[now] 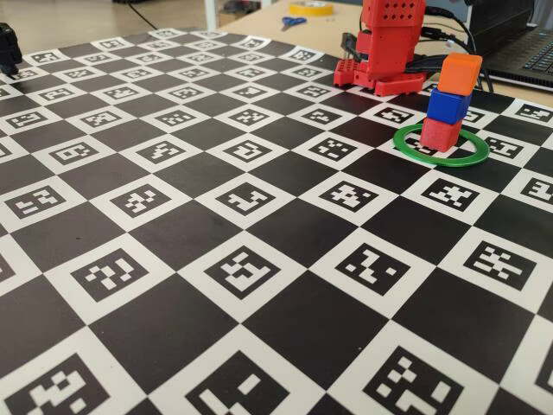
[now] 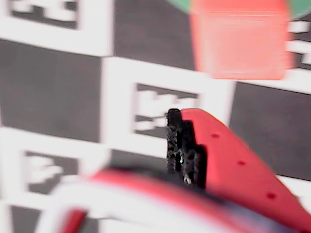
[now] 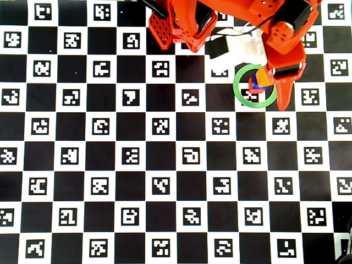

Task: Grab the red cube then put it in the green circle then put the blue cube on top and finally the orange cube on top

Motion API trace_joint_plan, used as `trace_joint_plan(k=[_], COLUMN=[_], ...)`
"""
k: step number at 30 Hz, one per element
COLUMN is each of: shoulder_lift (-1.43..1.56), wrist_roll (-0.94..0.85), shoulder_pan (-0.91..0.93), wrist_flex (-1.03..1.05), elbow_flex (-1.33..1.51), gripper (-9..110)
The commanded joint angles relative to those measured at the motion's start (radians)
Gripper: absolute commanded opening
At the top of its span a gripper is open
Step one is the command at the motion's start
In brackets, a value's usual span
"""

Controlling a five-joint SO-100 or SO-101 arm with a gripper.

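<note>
In the fixed view a three-cube stack stands inside the green circle (image 1: pixel 465 156). The red cube (image 1: pixel 441 134) is at the bottom, the blue cube (image 1: pixel 449 105) sits on it, and the orange cube (image 1: pixel 459 73) tops it, turned slightly. From overhead I see the orange cube (image 3: pixel 263 77), a sliver of the blue cube (image 3: pixel 255 86) and the green circle (image 3: pixel 242 96); the red cube is partly hidden. My gripper (image 2: pixel 124 165) hangs above the stack, open and empty. Its padded finger (image 2: pixel 181 145) points at the blurred orange cube (image 2: pixel 238 41). One finger (image 3: pixel 286 96) lies over the circle's right edge.
The arm's red base (image 1: pixel 389 52) stands just behind the stack, with cables and a laptop (image 1: pixel 527 52) beyond. Scissors (image 1: pixel 292 22) and a tape roll (image 1: pixel 311 8) lie at the back. The checkered marker mat (image 1: pixel 216 216) covers the table.
</note>
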Motion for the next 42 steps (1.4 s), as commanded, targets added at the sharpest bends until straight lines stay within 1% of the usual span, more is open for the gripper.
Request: trace_joint_plan(k=[1,4,8,11,13,16,21,25,27,29,33,37,42], shoulder_lift=[0.025,0.041,0.067,0.11,0.158,0.225,0.331,0.422,0.492,0.575,0.742,0.907,1.134], wrist_roll=[-0.095,-0.187,-0.364,-0.495,-0.563,-0.663,-0.825,-1.011,-1.147,-1.322,-1.542,-1.667,-1.772], shoulder_pan=[0.16,0.282,0.434,0.545,0.612,0.684,0.747,0.775,0.781,0.778,0.784,0.802,0.816], wrist_flex=[0.072,0.06,0.018,-0.055,-0.124,-0.195,-0.29,-0.354,-0.411,-0.463,-0.485,-0.483,-0.52], elbow_flex=[-0.118,-0.12,-0.11,-0.074,-0.025,0.054,0.225,0.385,0.486,0.581,0.742,0.913,1.137], gripper=[41,38,23,12,1,-4,-5,-5,-6,-6,-6,-6,-6])
